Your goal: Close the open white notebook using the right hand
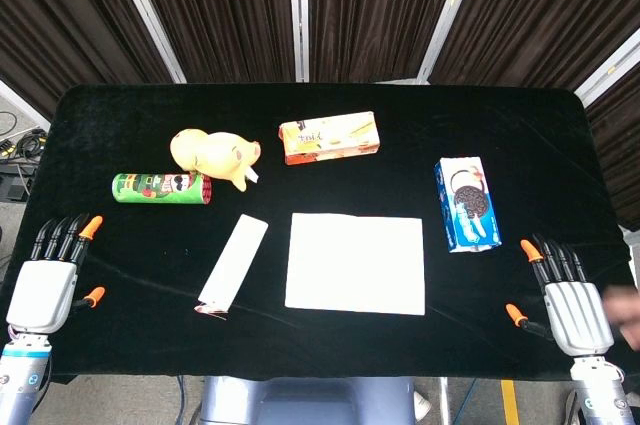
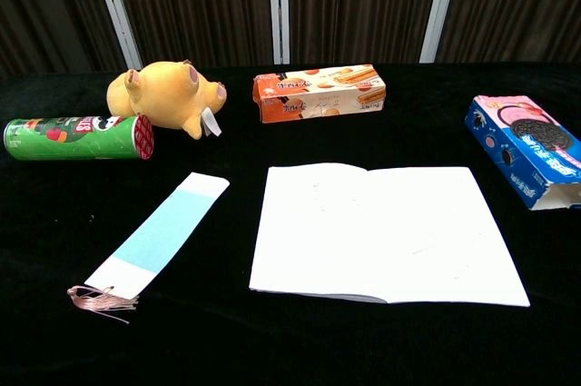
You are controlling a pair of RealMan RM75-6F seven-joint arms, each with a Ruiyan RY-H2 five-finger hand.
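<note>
The white notebook [image 1: 356, 263] lies open and flat at lower centre of the black table [image 1: 560, 135], both pages blank. The right hand [image 1: 566, 297] rests at the lower right edge of the frame, fingers apart, holding nothing, well apart from the notebook. The left hand [image 1: 52, 271] sits at lower left, likewise spread and empty. A bookmark with a tassel [image 2: 152, 242] lies just left of the notebook. Above it: a green crisp can [image 1: 160, 187], a yellow plush toy [image 1: 213, 155], an orange biscuit box [image 1: 329, 137]. A blue cookie box [image 1: 467, 203] lies at right.
</note>
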